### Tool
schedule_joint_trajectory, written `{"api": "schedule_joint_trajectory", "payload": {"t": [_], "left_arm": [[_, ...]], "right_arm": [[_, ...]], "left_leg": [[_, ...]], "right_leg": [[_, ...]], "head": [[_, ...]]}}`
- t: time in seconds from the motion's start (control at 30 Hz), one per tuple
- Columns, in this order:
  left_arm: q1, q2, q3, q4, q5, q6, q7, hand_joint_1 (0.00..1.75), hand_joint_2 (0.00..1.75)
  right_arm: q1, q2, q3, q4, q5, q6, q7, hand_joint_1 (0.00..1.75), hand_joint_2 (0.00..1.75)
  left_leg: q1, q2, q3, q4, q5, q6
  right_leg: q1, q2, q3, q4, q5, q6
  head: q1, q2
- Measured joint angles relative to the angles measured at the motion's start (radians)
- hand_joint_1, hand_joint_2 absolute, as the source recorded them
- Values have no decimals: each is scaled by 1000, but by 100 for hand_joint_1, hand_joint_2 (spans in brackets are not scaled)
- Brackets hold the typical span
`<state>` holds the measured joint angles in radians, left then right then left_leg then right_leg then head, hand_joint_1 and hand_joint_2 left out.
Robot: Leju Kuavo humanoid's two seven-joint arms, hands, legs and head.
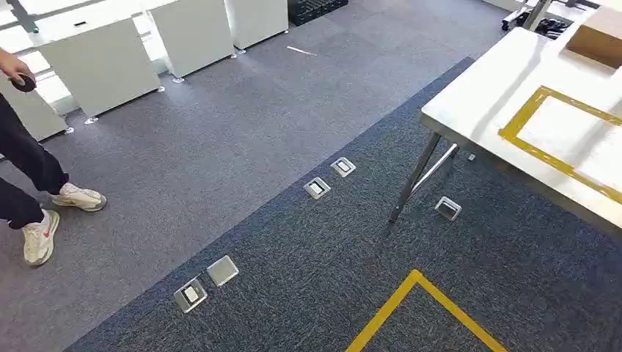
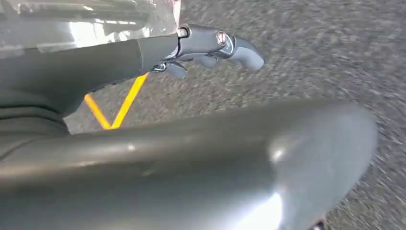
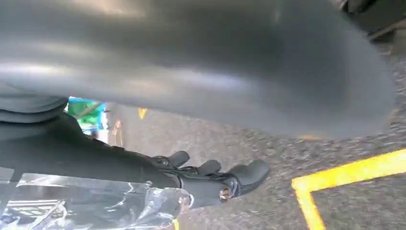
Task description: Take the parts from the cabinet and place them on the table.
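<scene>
Clearly, a clear bag (image 3: 95,206) lies against the right hand's (image 3: 143,167) fingers (image 3: 249,175).

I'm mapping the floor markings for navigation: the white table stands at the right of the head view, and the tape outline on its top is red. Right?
Not quite. The head view does show the white table at the right, but the tape outline on its top is yellow, not red.
</scene>
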<state>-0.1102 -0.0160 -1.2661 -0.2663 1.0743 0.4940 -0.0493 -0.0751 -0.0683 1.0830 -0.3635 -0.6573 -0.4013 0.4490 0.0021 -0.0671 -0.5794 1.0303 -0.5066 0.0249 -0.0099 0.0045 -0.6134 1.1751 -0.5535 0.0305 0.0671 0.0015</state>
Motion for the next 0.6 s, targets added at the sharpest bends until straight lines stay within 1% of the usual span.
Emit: {"api": "schedule_joint_trajectory", "payload": {"t": [0.03, 0.07, 0.1, 0.13, 0.17, 0.2, 0.23, 0.27, 0.3, 0.33, 0.37, 0.4, 0.43, 0.47, 0.5, 0.53, 0.57, 0.6], "left_arm": [[-1, 0, 0, 0, -3, -5, 5, 0, 0], [-1, -1, -2, 0, -7, -6, 11, 0, 0], [-4, 0, -5, 0, -11, -6, 20, 0, 0], [-4, 0, -6, 0, -13, -5, 23, 0, 0], [-1, 2, -8, 0, -14, -4, 24, 0, 0], [2, 5, -9, 0, -13, -3, 25, 0, 0], [2, 13, -11, 0, -12, -2, 25, 0, 0], [2, 14, -14, 0, -11, -1, 25, 0, 0], [-1, 17, -14, 0, -10, 0, 25, 0, 0], [-6, 19, -15, 0, -10, 0, 25, 0, 0], [-8, 23, -16, 0, -11, -1, 30, 0, 0], [-7, 25, -18, 0, -11, -1, 37, 0, 0], [-6, 29, -18, 0, -9, 2, 43, 0, 0], [-3, 34, -19, 0, -7, 6, 47, 0, 0], [-2, 39, -19, 0, -6, 9, 49, 0, 0], [-2, 43, -19, 0, -5, 11, 49, 0, 0], [-4, 48, -19, 0, -5, 13, 49, 0, 0], [-9, 50, -19, 0, -1, 17, 46, 0, 0]], "right_arm": [[0, 0, 0, 0, -2, 0, 3, 0, 0], [0, -1, 1, 0, -3, 1, 7, 0, 0], [0, -1, 4, 0, -5, 2, 10, 0, 0], [0, -1, 7, 0, -7, 5, 13, 0, 0], [-1, 0, 11, 0, -10, 7, 13, 0, 0], [-2, 1, 15, 0, -13, 12, 16, 0, 0], [-3, 3, 18, 0, -13, 16, 16, 0, 0], [-5, 2, 19, 0, -15, 19, 16, 0, 0], [-4, 3, 23, 0, -18, 26, 16, 0, 0], [-4, 3, 27, 0, -23, 32, 16, 0, 0], [-4, 4, 32, 0, -27, 34, 12, 0, 0], [-4, 4, 36, 0, -31, 34, 4, 0, 0], [-4, 5, 40, 0, -35, 34, -6, 0, 0], [-5, 7, 41, 0, -37, 35, -16, 0, 0], [-6, 8, 42, 0, -37, 36, -21, 0, 0], [-8, 11, 44, 0, -37, 37, -24, 0, 0], [-8, 13, 47, 0, -39, 38, -26, 0, 0], [-10, 14, 49, 1, -43, 39, -27, 0, 0]], "left_leg": [[1, -14, 2, 2, -3, -5], [0, -23, -1, 4, -5, -9], [1, -37, -7, 10, -5, -15], [7, -43, -13, 8, 0, -22], [10, -56, -15, 5, 2, -28], [11, -67, -15, 2, 4, -36], [10, -54, -15, 8, -4, -39], [4, 9, -22, 31, -20, -47], [6, 38, -46, 82, -50, -53], [8, 48, -81, 155, -86, -58], [10, 51, -118, 231, -114, -62], [13, 51, -144, 280, -126, -65], [15, 52, -146, 282, -113, -67], [16, 54, -126, 241, -78, -68], [17, 61, -90, 169, -35, -67], [17, 83, -45, 83, 7, -65], [11, 129, -14, 20, 11, -63], [-2, 153, -10, 3, 4, -52]], "right_leg": [[-1, 24, 34, -90, 51, -4], [-5, 79, 48, -118, 41, -7], [-7, 82, 58, -146, 39, -6], [-2, 74, 56, -144, 36, -9], [1, 66, 57, -144, 35, -12], [1, 56, 58, -148, 37, -19], [-10, 41, 64, -158, 43, -28], [-8, 31, 71, -164, 43, -30], [-7, 15, 75, -164, 40, -36], [-7, -1, 78, -164, 38, -39], [-7, -19, 80, -164, 35, -40], [-7, -34, 81, -164, 32, -40], [-7, -48, 84, -163, 30, -39], [-7, -59, 86, -163, 27, -37], [-8, -71, 91, -163, 24, -34], [-8, -80, 97, -163, 20, -30], [-6, -92, 103, -163, 15, -24], [2, -101, 104, -160, 9, -15]], "head": [[1, 0], [1, 0], [-1, 0], [0, 0], [1, 0], [0, 0], [0, 0], [-8, 0], [-17, 0], [-18, 0], [-18, 0], [-19, 0], [-19, 0], [-19, 0], [-20, 0], [-21, 0], [-21, 0], [-26, 0]]}}
